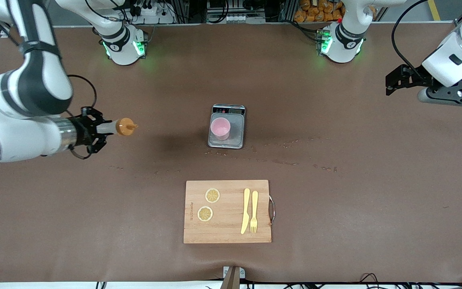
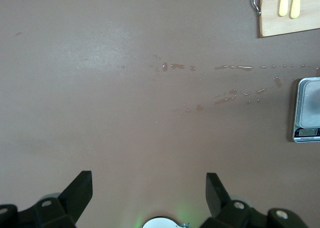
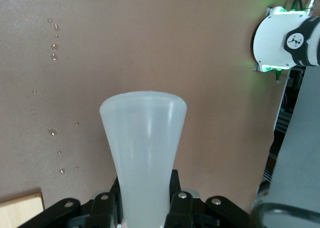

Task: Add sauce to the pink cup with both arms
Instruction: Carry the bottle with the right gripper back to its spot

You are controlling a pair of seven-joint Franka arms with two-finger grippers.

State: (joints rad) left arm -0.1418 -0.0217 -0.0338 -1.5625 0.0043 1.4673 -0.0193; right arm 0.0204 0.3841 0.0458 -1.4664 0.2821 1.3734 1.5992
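Observation:
My right gripper (image 1: 98,129) is shut on the sauce bottle (image 1: 119,127) and holds it sideways in the air over bare table toward the right arm's end. The orange nozzle points toward the pink cup (image 1: 220,128). The cup stands upright on the grey scale (image 1: 238,138) at the table's middle. In the right wrist view the whitish bottle body (image 3: 144,143) sits between my right gripper's fingers (image 3: 182,208), and its cap is hidden. My left gripper (image 1: 390,83) is open and empty, high over the left arm's end of the table. Its view (image 2: 149,182) shows bare table and part of a white arm base between the fingers.
A wooden cutting board (image 1: 227,235) lies nearer the front camera than the scale, with two lemon slices (image 1: 212,195), a yellow knife (image 1: 246,210) and a fork (image 1: 254,210). Spilled droplets (image 1: 291,162) streak the brown table between scale and board. The scale's edge (image 2: 306,110) shows in the left wrist view.

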